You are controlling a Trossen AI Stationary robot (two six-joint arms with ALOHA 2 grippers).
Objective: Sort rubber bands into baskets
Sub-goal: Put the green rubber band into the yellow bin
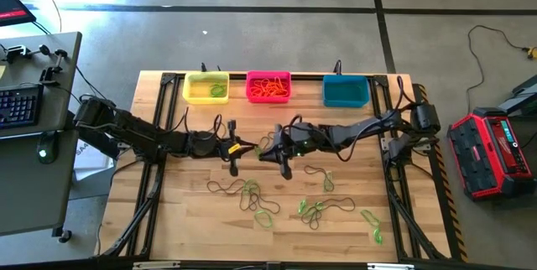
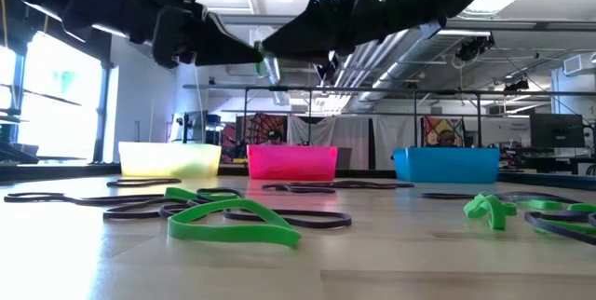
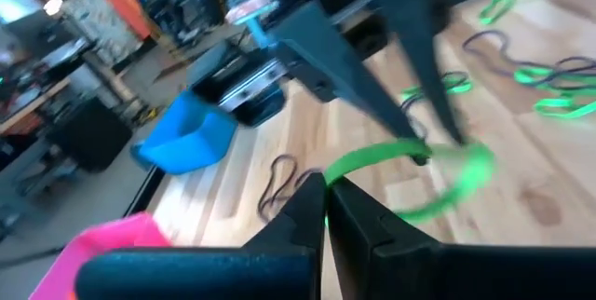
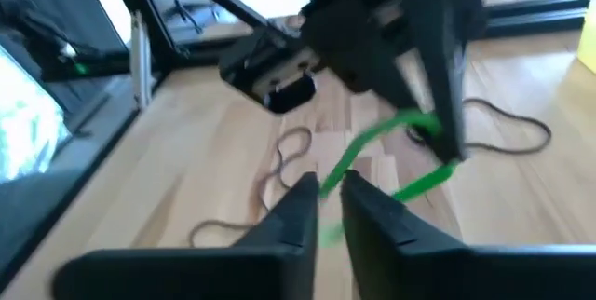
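Above the table's middle, a green rubber band (image 3: 447, 184) hangs in the air between my two grippers, which meet tip to tip. My left gripper (image 1: 248, 146) comes from the left and is shut on the band. My right gripper (image 1: 266, 149) comes from the right; its fingers stand a narrow gap apart (image 4: 330, 188), and the band passes through that gap. Yellow (image 1: 205, 87), pink (image 1: 268, 86) and teal (image 1: 346, 90) baskets stand in a row at the far edge. More rubber bands (image 1: 252, 194), green and dark, lie flat on the near half of the table. My left gripper pinches one end of the green band (image 3: 335, 170) between its two fingertips, coming nearly level from the table's left. The band is clear of the table and runs across to the other gripper. My right gripper has the band's other part (image 4: 346, 165) in its narrow gap; whether the fingers touch it, I cannot tell.
Green bands lie in the yellow basket (image 1: 218, 90) and orange ones in the pink basket (image 1: 270, 88). Loose bands are spread at the near middle (image 1: 315, 210) and near right (image 1: 372, 224). Black frame rails (image 1: 159, 136) run along the table's left and right sides.
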